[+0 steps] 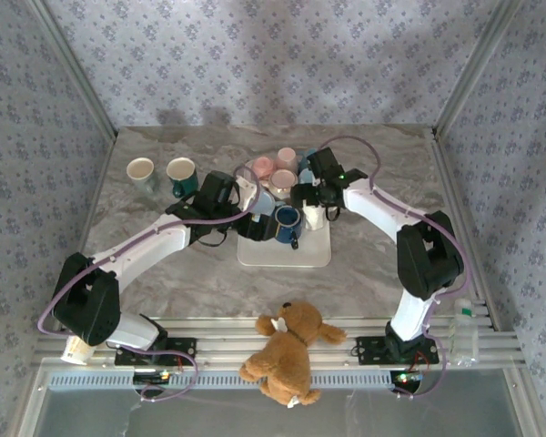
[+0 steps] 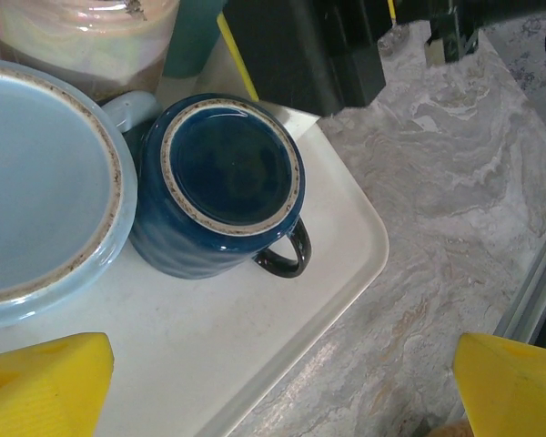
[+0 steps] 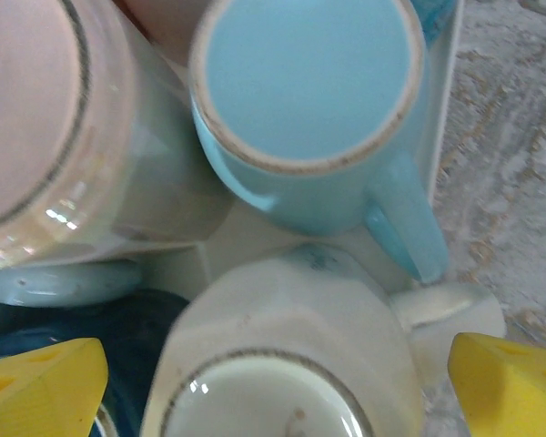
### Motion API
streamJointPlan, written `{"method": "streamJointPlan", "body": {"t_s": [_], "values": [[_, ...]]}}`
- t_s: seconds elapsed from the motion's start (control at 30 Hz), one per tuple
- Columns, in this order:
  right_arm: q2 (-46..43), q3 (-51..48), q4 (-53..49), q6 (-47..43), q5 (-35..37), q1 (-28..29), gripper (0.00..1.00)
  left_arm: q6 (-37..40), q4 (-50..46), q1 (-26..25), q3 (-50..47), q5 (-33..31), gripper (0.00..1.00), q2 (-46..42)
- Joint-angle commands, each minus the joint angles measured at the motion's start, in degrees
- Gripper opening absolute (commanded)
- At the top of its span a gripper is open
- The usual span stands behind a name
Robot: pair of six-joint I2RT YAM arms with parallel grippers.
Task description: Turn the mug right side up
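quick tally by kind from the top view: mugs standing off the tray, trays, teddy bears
mugs off the tray: 2 (cream mug, teal mug)
tray: 1
teddy bear: 1
total: 4

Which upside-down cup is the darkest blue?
The navy mug with the dark handle, by the tray's corner; the pale blue mug beside it is far lighter.

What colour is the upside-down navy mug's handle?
Glossy black handle on the navy mug; clearest in the left wrist view.
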Motion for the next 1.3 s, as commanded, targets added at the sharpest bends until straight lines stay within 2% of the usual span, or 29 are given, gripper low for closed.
{"method": "streamJointPlan", "body": {"t_s": [0.0,0.27,0.5,0.6,0.73,1.0,1.17,1.27], "values": [[0.31,1.62,-4.74,1.99,6.97,1.05,1.0,-0.34,0.78,0.07,-0.18,1.07,0.96,-1.5],[1.76,1.93,-5.26,3.23,4.75,0.91,0.99,-1.2,1.67,0.09,0.09,1.65,0.95,-0.52],[2.95,2.39,-4.38,2.94,2.39,0.53,0.85,-0.94,1.8,0.08,-0.14,1.89,0.95,-0.35],[2.55,2.26,-4.73,3.23,2.91,0.6,0.84,-0.89,1.98,0.08,-0.22,2.16,0.95,-0.02],[1.64,2.14,-5.23,3.34,4.2,0.92,0.77,-1.14,2.27,0.09,0.03,2.01,0.94,-0.09],[-3.4,0.02,-4.56,2.72,4.22,0.74,0.72,-2.11,2.06,0.02,1.36,1.24,0.94,-0.44],[-10.19,-3.75,-1.91,3.01,-0.23,-1.52,0.64,-4.23,3.09,0.24,2.61,0.7,0.94,-1.11],[-14.8,-5.56,-1.78,3.73,-4.04,-3.62,0.64,-5.71,4.44,0.65,3.28,0.69,0.94,-1.8]]}}
